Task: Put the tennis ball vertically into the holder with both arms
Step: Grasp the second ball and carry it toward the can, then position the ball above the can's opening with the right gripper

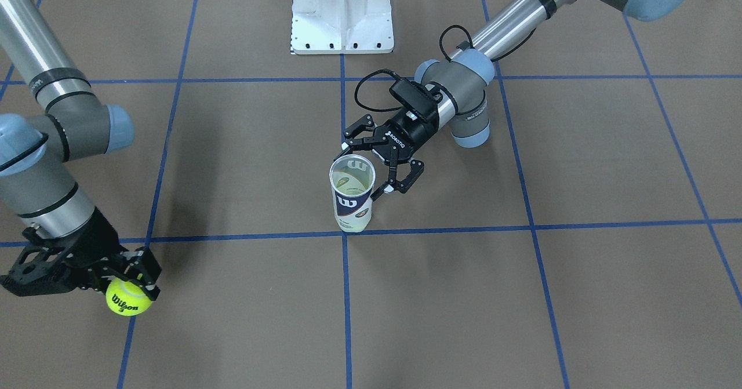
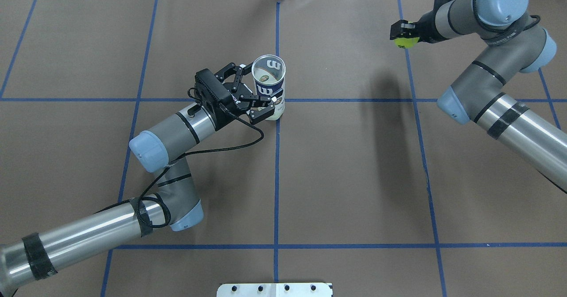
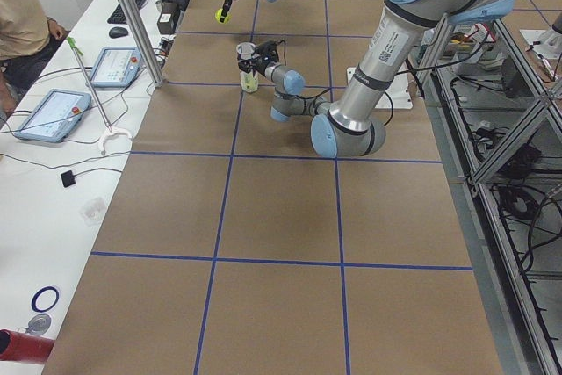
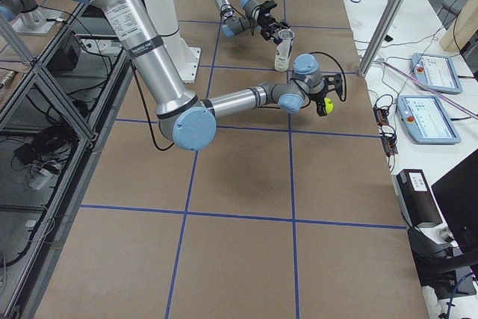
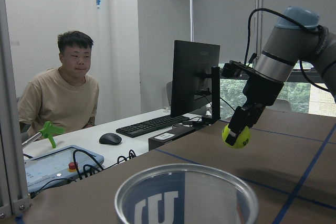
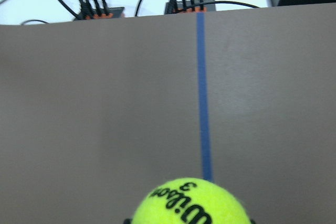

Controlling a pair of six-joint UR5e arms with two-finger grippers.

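Note:
The holder (image 1: 352,195) is a clear can with a navy "W" label. It stands upright and open-topped near the table's middle, and shows in the overhead view (image 2: 269,84). Its rim fills the bottom of the left wrist view (image 5: 157,205). My left gripper (image 1: 366,168) is open, its jaws standing on either side of the can's upper part (image 2: 258,90). My right gripper (image 1: 130,291) is shut on a yellow Wilson tennis ball (image 1: 128,301). It holds the ball above the table, far from the can (image 2: 405,41), and the ball shows in the right wrist view (image 6: 190,203).
A white bolted pedestal (image 1: 342,12) stands at the robot's side of the table. Blue tape lines cross the brown surface. An operator (image 5: 63,98) sits at a side desk with tablets, a keyboard and a monitor (image 5: 195,80).

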